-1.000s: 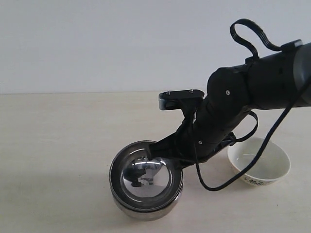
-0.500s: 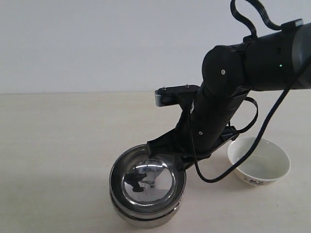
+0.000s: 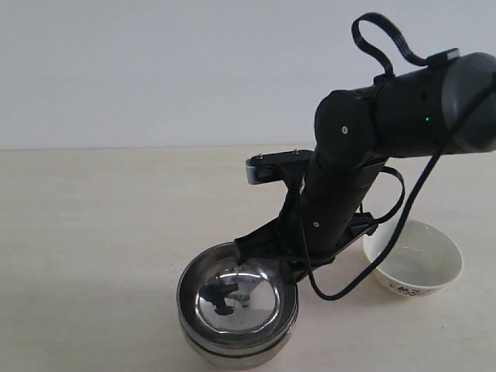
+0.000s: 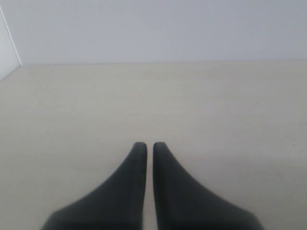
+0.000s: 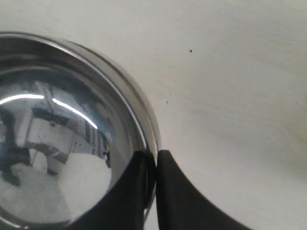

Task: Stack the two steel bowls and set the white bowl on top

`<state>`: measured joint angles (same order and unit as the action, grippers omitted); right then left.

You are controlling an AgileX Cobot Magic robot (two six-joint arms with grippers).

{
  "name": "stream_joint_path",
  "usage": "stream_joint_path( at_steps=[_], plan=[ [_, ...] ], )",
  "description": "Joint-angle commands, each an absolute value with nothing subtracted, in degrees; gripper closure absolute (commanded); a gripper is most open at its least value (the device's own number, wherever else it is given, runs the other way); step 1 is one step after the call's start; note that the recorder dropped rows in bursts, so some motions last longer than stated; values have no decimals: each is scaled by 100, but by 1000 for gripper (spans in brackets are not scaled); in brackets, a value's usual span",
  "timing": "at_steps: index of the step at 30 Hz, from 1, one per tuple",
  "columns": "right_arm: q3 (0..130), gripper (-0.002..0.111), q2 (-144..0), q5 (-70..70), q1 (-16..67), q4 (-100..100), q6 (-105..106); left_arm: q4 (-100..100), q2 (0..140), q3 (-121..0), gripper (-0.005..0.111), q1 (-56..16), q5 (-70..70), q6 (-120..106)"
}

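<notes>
so the table (image 3: 93, 232) is a pale wood-look top with just a plain whitish wall (image 3: 155, 70) behind it. left gripper (image 4: 145, 147) hangs over bare tabletop, fingers almost together with only a thin slit between them. near the front, a bit left of centre, the top steel bowl (image 3: 236, 298) sits nested in the bottom steel bowl (image 3: 232, 350). right gripper (image 5: 151, 159) comes in from the right, fingers clamped on the top bowl's far-right rim. white bowl (image 3: 413, 263) stands upright further right, apart from the stack
</notes>
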<state>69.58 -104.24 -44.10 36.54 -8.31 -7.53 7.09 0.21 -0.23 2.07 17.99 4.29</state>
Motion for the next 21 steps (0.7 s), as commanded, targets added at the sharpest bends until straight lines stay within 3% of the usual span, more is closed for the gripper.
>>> stream_joint_path(
  at_steps=[1,8,16,21],
  plan=[
    [6992,108,-10463,-4214,3653,-824,-692,645,0,0,103,223,1788,410],
    [6992,106,-10463,-4098,3653,-811,-692,645,0,0,103,223,1788,410],
    [6996,62,-10452,-3887,3653,-798,-692,645,0,0,103,223,1788,410],
    [7346,61,-10452,-3928,3653,-786,-692,645,0,0,103,223,1788,410]
  ],
)
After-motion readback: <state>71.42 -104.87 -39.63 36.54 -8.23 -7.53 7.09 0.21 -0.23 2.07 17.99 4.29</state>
